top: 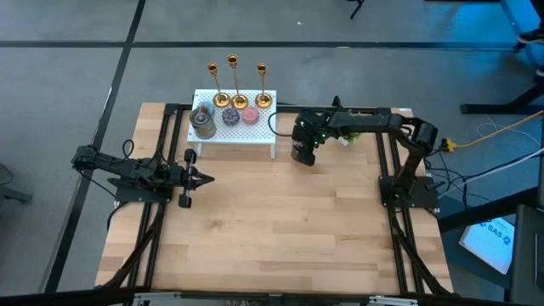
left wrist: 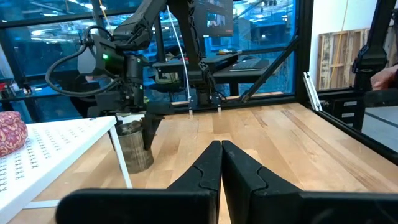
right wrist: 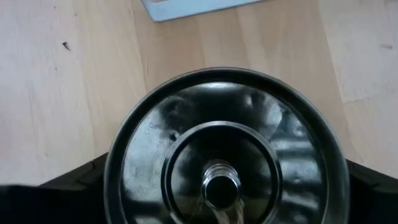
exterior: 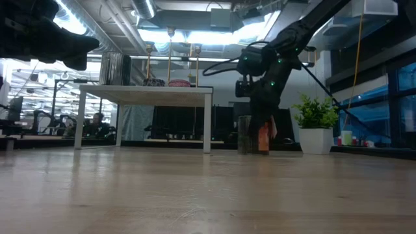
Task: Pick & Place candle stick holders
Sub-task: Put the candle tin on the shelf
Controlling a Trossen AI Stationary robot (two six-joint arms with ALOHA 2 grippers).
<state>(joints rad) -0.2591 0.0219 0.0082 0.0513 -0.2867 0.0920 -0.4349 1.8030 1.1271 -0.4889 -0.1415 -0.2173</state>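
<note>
overhead, three gold candlesticks (top: 232, 82) are seen standing on the white shelf (top: 255, 134); the right gripper (top: 304, 153) is clamped around a tin (right wrist: 224, 149) beside it. left gripper (left wrist: 221, 163) is clenched, idle. candlestick pickup is judged unstarted.

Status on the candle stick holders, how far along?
Nothing looks done: all three candle stick holders stand on the white rack. In hand: the right claw is down over a metal tin on the table beside the rack, not a holder. The left claw waits shut at the table's left. Left: every holder.
</note>
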